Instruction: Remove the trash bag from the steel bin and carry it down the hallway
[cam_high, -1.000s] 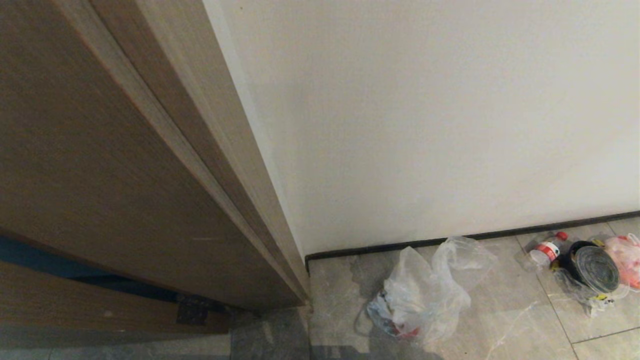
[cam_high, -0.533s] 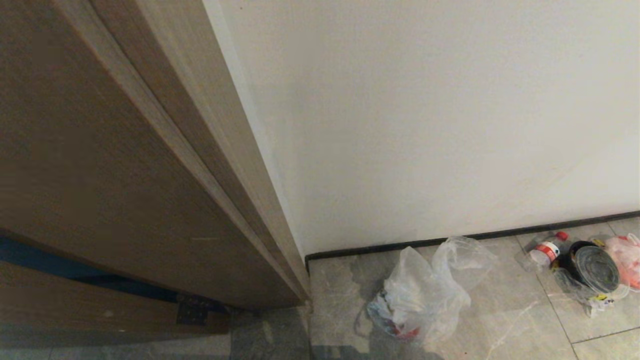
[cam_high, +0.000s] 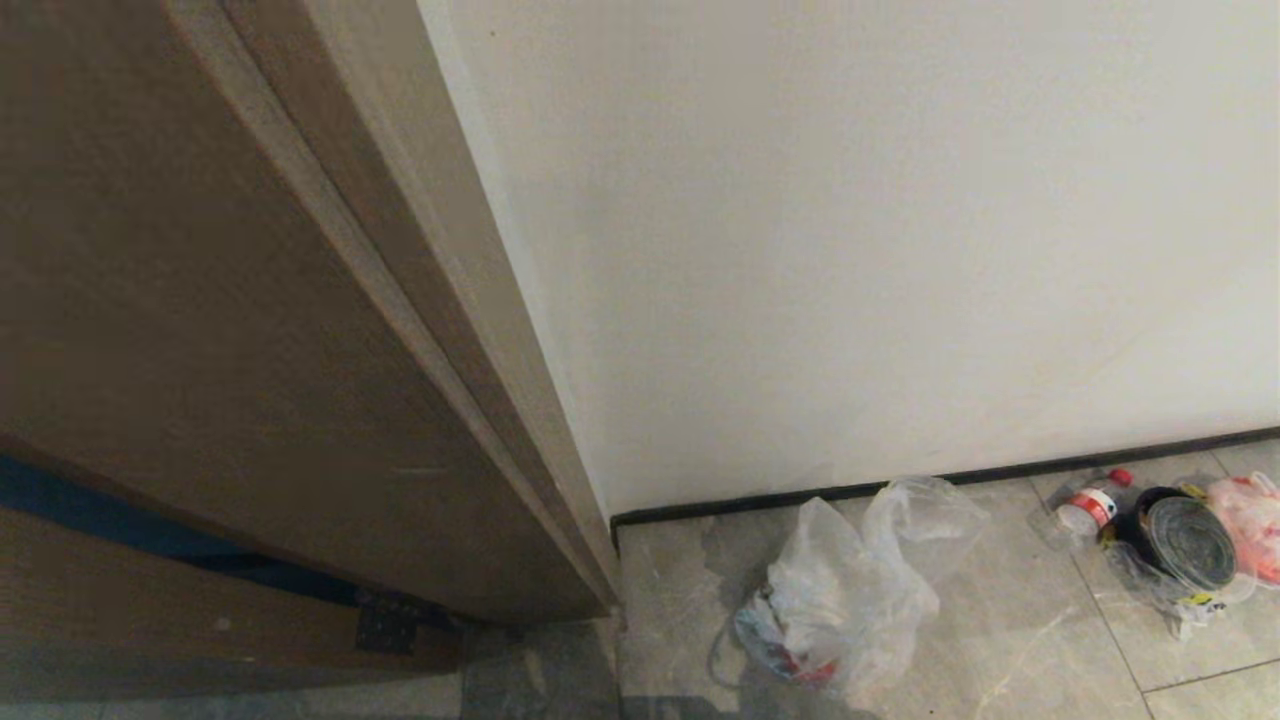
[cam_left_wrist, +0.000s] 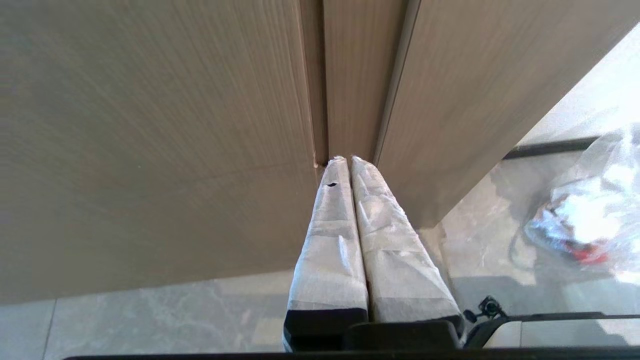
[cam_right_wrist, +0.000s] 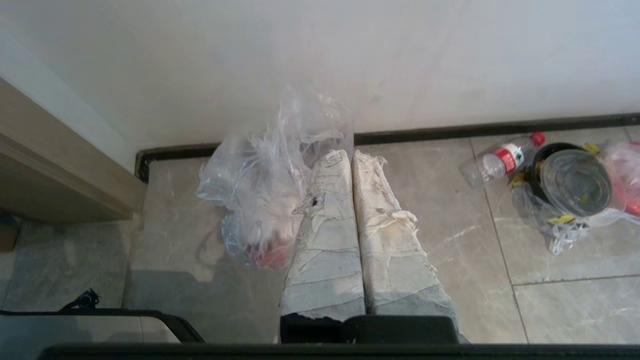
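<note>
The trash bag (cam_high: 840, 590), clear and crinkled with white paper and something red inside, lies slumped on the hallway tiles (cam_high: 1000, 640) against the black skirting. It also shows in the right wrist view as trash bag (cam_right_wrist: 260, 200) and at the edge of the left wrist view as trash bag (cam_left_wrist: 590, 220). My right gripper (cam_right_wrist: 350, 155) hangs above the floor just beside it, shut and empty. My left gripper (cam_left_wrist: 345, 160) is shut and empty too, pointing at the wooden door frame (cam_left_wrist: 200, 125). Neither gripper shows in the head view. The steel bin is out of view.
A brown door frame (cam_high: 300, 350) fills the left, a white wall (cam_high: 850, 250) stands straight ahead. To the right on the floor lie a plastic bottle (cam_high: 1090, 505), a black round container (cam_high: 1185, 540) in clear plastic and a pink-red bag (cam_high: 1250, 520).
The whole head view has shifted very slightly. The bag and the litter lie where they were.
</note>
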